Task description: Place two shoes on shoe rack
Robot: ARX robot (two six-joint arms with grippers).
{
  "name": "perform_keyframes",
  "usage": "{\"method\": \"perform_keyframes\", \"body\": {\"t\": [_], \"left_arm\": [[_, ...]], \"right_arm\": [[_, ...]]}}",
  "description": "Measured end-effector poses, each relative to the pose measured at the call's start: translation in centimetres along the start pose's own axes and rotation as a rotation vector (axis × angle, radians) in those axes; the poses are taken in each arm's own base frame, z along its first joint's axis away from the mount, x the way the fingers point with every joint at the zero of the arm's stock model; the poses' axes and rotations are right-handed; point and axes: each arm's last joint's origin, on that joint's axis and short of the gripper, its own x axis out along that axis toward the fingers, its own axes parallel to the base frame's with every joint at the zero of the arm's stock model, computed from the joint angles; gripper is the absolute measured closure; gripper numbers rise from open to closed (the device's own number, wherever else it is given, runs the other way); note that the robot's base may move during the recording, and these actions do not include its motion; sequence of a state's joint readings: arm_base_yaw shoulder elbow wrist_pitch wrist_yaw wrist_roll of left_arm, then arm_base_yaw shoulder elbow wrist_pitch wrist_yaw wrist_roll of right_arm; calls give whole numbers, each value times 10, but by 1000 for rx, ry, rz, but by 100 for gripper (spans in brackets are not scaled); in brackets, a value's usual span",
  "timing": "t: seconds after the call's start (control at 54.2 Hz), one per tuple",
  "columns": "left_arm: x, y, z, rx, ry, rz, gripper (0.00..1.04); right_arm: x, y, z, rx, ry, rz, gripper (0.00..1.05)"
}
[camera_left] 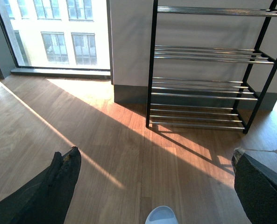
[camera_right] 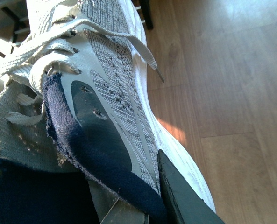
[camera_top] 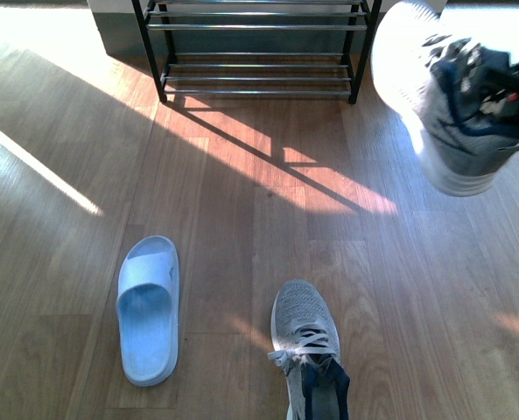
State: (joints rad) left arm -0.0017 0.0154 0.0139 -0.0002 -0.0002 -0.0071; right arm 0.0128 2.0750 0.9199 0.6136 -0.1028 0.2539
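One sneaker [camera_top: 465,131], right jaws clamped — left jaws wide

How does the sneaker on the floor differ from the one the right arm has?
The floor sneaker rests flat on the wooden floor; the held sneaker is in the air, its collar clamped by the right gripper. The floor sneaker sits upright, toe towards the shoe rack; the held sneaker is tilted, its white sole showing. Both are grey knit with white soles and navy collars.
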Motion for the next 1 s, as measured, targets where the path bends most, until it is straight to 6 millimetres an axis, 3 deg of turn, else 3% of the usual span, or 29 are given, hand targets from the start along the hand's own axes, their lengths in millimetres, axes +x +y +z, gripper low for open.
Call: {"method": "perform_keyframes", "body": {"t": [0.092, 0.221, 0.295, 0.369, 0.48, 0.996], "left_arm": [[0, 0, 0, 0, 0, 0, 9], [0, 0, 0, 0, 0, 0, 9], [0, 0, 0, 0, 0, 0, 9], [0, 0, 0, 0, 0, 0, 9], [0, 0, 0, 0, 0, 0, 9], [0, 0, 0, 0, 0, 1, 9]], "right_arm": [[-42, -3, 17, 19, -32, 7, 103], [-120, -1, 36, 27, -101, 64, 103], [-161, 3, 38, 18, -150, 110, 103], [-186, 6, 31, 6, -197, 138, 103], [-194, 6, 29, -3, -218, 146, 103], [-194, 6, 28, -8, -213, 144, 103]]}}
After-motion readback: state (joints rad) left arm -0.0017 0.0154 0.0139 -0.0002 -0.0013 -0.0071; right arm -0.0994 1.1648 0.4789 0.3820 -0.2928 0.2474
